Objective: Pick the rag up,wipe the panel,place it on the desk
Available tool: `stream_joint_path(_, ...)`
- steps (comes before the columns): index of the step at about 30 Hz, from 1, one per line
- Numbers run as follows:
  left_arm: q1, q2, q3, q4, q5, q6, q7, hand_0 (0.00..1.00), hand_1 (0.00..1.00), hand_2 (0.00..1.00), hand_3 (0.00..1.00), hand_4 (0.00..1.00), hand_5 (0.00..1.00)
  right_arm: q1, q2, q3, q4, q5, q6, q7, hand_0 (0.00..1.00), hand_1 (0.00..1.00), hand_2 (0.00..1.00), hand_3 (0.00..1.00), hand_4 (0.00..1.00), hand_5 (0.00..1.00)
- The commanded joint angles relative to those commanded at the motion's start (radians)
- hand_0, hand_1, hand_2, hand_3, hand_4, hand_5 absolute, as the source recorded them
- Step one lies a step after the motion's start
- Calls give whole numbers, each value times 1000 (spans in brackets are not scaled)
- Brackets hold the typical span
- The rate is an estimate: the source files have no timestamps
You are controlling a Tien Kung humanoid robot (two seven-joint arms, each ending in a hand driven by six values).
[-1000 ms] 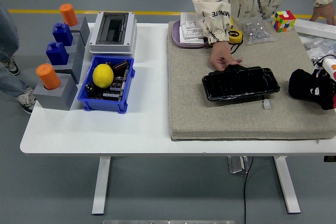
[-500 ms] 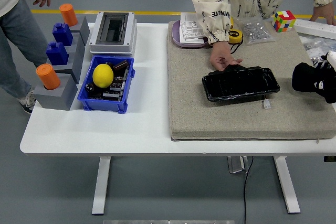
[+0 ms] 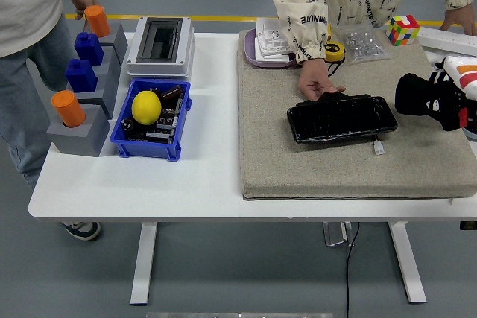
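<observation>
The robot's right hand [image 3: 432,99] comes in from the right side. It looks like its fingers are curled tight around a black rag [image 3: 414,93], bunched up in a ball. The rag is up off the mat, not lying on it.

The black panel [image 3: 341,118] lies flat on the gray mat [image 3: 298,161], which sits on the white counter [image 3: 209,176]. The panel is long from left to right, with its right end tipped a little toward the far side. It is just to the left of the rag, near but not touching. So I think the hand needs to go left and down, then rub along the long way of the panel.

A person's hand [image 3: 317,83] rests on the far left corner of the panel, as if to hold it. The rag should stay clear of that hand.

The left arm cannot be seen, so the right hand is the one for this job.
</observation>
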Motion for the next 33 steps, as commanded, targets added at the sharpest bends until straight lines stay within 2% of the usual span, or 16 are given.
stream_joint_path(9, 3, 5, 8, 0, -2, 0, -5, 651, 698, 746, 568, 599, 476, 5, 12, -51, 55, 15, 8, -15, 234, 327, 383, 371, 899, 2)
stream_joint_path(20, 12, 9, 3, 0, 6, 0, -1, 652, 697, 746, 567, 599, 476, -16, 3, -106, 135, 36, 11, -28, 235, 327, 383, 370, 899, 2)
stream_joint_path(33, 5, 9, 10, 0, 0, 0, -4, 651, 697, 746, 566, 599, 476, -3, 31, -202, 234, 56, 9, -39, 235, 328, 384, 371, 901, 2)
